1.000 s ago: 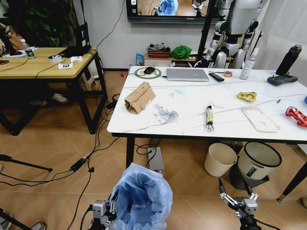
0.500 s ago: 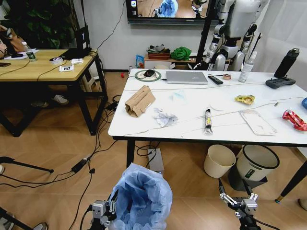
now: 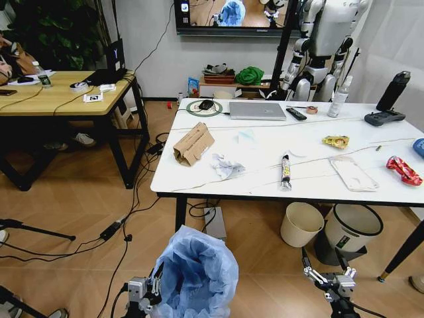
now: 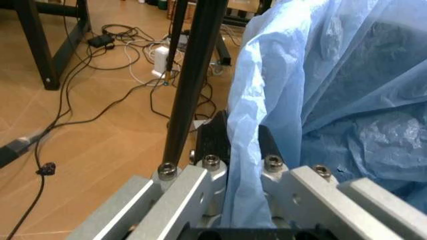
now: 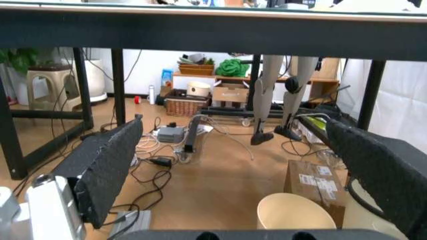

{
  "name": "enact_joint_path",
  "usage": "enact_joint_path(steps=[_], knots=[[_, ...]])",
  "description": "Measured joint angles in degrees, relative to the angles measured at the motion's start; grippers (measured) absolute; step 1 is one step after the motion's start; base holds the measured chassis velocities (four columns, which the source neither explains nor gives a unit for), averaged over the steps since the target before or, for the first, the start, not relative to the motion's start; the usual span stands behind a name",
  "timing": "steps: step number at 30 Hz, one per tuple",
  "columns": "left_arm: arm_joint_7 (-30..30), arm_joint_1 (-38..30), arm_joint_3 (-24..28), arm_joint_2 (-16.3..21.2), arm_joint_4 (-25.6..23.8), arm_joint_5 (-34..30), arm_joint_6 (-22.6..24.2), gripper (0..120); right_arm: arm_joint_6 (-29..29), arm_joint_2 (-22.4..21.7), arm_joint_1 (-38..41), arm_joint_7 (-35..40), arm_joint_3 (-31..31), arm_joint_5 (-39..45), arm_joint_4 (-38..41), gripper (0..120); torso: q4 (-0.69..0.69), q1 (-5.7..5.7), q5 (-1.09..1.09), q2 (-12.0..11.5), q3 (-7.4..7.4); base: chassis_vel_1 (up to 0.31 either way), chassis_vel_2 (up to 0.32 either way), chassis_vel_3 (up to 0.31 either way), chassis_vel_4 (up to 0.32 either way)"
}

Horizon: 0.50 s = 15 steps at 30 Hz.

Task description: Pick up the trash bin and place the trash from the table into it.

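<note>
Nearest the camera, the left gripper (image 3: 147, 293) pinches the rim of the trash bin (image 3: 197, 275) through its crinkled blue bag (image 4: 313, 100), jaws pressed onto the film on both sides. The bin hangs low before the robot, short of the table (image 3: 305, 189). It is probably light and rigid, but the liner is thin and slippery, so a hold on the hard rim is safer than on loose plastic. The right gripper (image 3: 330, 273) waits low at the right, jaws spread and empty.

On the table, trash counted near to far: one black wrapper (image 3: 284, 172), one crumpled white paper (image 3: 225, 166), one clear flat pack (image 3: 352, 173), one red wrapper (image 3: 399, 170), one torn cardboard (image 3: 193, 143), one yellow wrapper (image 3: 336, 141). A blue object (image 3: 419, 146) at the edge may be the cup. All look light; the paper and wrappers soft, the cardboard stiff.
</note>
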Motion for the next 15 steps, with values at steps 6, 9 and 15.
enact_joint_path(steps=[6, 9, 15], knots=[[0.0, 0.0, 0.0, 0.0, 0.0, 0.1, 0.0, 0, 0.1, 0.0, -0.1, 0.0, 0.0, 0.0, 0.0, 100, 0.0, 0.74, 0.0, 1.7, 0.96, 0.0, 0.0, 0.0, 0.0], [0.0, 0.0, 0.0, 0.0, 0.0, 0.2, 0.0, 0, 0.1, 0.0, -0.1, 0.0, 0.1, 0.0, 0.0, 100, 0.01, 1.22, 0.0, 2.7, 1.5, 0.0, 0.0, 0.0, 0.0], [0.1, 0.0, 0.1, 0.0, 0.0, 0.3, 0.0, 0, 0.2, 0.1, -0.1, 0.0, 0.1, 0.0, 0.0, 100, 0.01, 1.93, 0.0, 4.4, 2.47, 0.0, 0.0, 0.0, 0.0]])
